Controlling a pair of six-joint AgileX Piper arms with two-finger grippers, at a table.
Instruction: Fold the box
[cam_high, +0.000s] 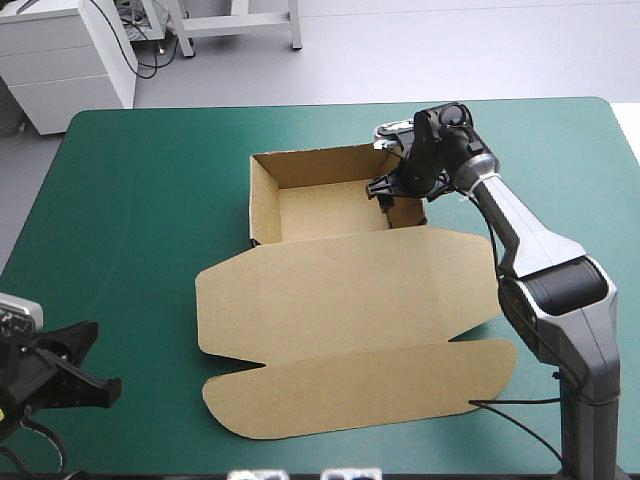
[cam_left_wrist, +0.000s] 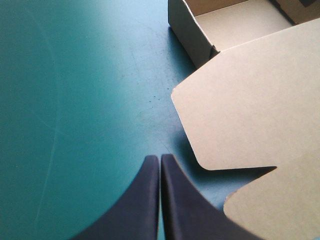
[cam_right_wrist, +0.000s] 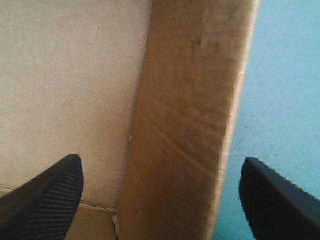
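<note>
The brown box (cam_high: 320, 212) is lying mid-table on the teal-green cover (cam_high: 130, 200) as an open tray, lid (cam_high: 350, 330) flat. The right gripper (cam_right_wrist: 160, 167) is straddling its right wall, 2 black fingers (cam_right_wrist: 45, 200) spread; the left gripper (cam_left_wrist: 160, 159), pressed together, is pointing beside the lid

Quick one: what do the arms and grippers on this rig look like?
Right arm: silver-grey shells with black joints and a black wrist. Left gripper: all black. The fingers are broad, curved black fins tapering to rounded tips, with a fine woven surface texture.
</note>
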